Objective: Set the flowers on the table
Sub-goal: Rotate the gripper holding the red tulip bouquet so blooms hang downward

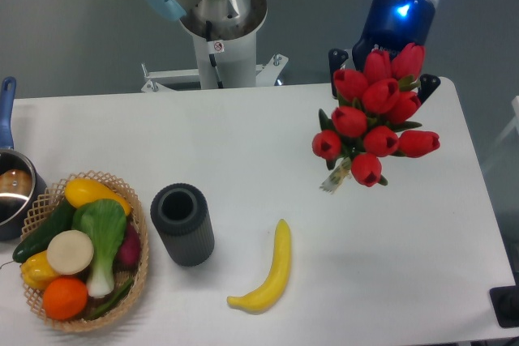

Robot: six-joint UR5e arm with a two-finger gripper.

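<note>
The flowers (373,115), a bunch of red tulips with green leaves and string-tied stems, hang in the air over the right half of the white table (243,143). The blooms face the camera and the stem end (334,184) points down-left, foreshortened. My gripper (381,70) is above and behind the bunch, with a black finger (336,59) showing on the left and another on the right. It is shut on the flowers, and the blooms hide the point of contact.
A yellow banana (268,277) lies at front centre and a dark ribbed cylinder vase (182,223) stands left of it. A wicker basket (139,224) of vegetables and a pot (12,188) sit at far left. The robot base (219,22) stands behind the table.
</note>
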